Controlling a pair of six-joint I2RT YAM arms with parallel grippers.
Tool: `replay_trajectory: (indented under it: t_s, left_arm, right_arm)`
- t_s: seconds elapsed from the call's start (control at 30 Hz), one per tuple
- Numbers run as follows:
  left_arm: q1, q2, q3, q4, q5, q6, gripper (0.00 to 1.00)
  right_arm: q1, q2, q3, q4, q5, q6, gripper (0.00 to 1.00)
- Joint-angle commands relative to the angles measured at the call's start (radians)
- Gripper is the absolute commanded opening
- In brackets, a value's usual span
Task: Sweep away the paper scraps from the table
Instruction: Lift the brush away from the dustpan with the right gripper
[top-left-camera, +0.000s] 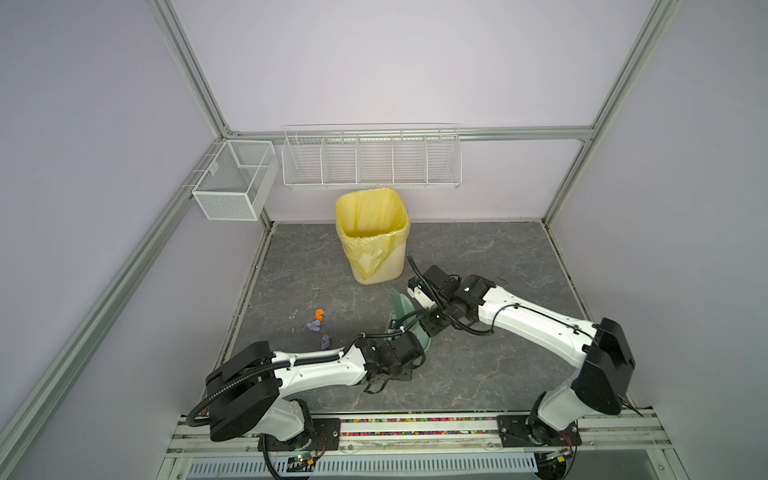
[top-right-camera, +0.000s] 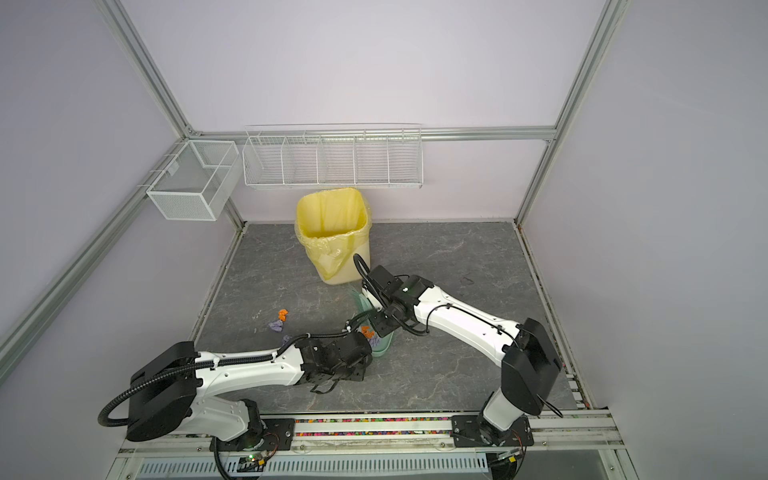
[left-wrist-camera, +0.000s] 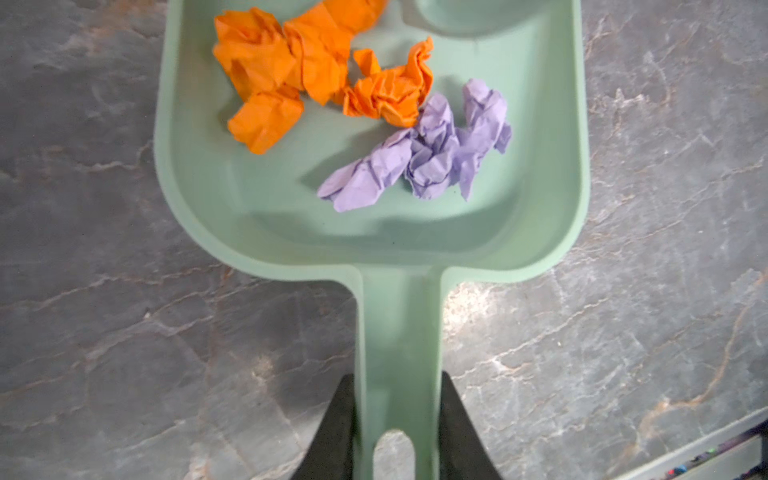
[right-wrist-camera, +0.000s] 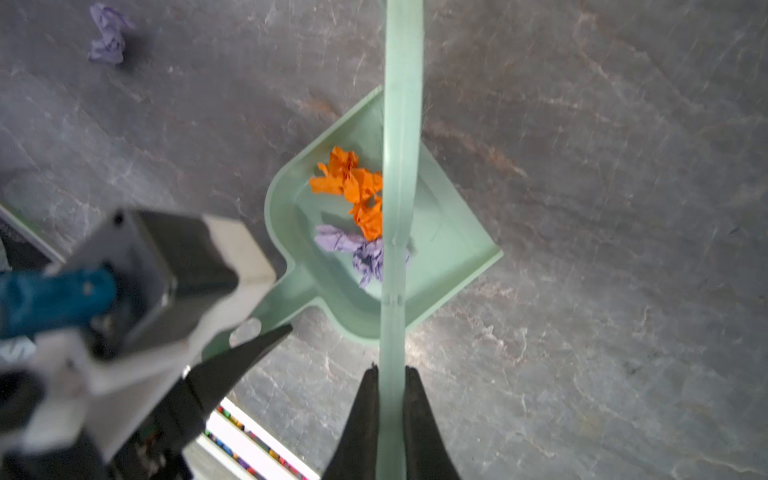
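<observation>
Note left gripper (left-wrist-camera: 397, 376) closed on pan (left-wrist-camera: 374, 232) handle, right gripper (right-wrist-camera: 390, 370) closed on brush (right-wrist-camera: 402, 104) handle. Treat scraps (left-wrist-camera: 432, 153) as light, soft (several in pan, three loose on table (top-left-camera: 478, 374)); push with brush, never pinch

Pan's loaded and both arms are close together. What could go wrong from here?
1. The scraps lie loose in the dustpan; tilting it on the way to the bin could spill them.
2. Three wads on the table beside the left arm might get missed.
</observation>
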Motion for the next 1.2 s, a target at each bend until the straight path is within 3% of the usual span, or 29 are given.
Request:
replay_trajectory:
  t_s: [0.0, 0.27, 0.73, 1.17]
  left_arm:
    - [0.005, -0.003, 0.001, -0.016, -0.016, 0.014, 0.0]
    - [0.006, -0.037, 0.004, -0.017, -0.052, 0.036, 0.0]
    - [-0.011, -0.034, 0.015, 0.012, -0.098, 0.066, 0.0]
    - [-0.023, -0.064, 0.043, -0.03, -0.113, 0.076, 0.0]
  right_arm:
    - [0.015, -0.133, -0.053, 0.021, -0.01, 0.082, 0.07]
    - [0.015, -0.284, -0.112, 0.003, 0.096, 0.161, 0.07]
    - [-0.011, -0.373, -0.16, -0.024, 0.252, 0.235, 0.07]
    - [-0.164, -0.434, -0.273, -0.007, 0.217, 0.249, 0.07]
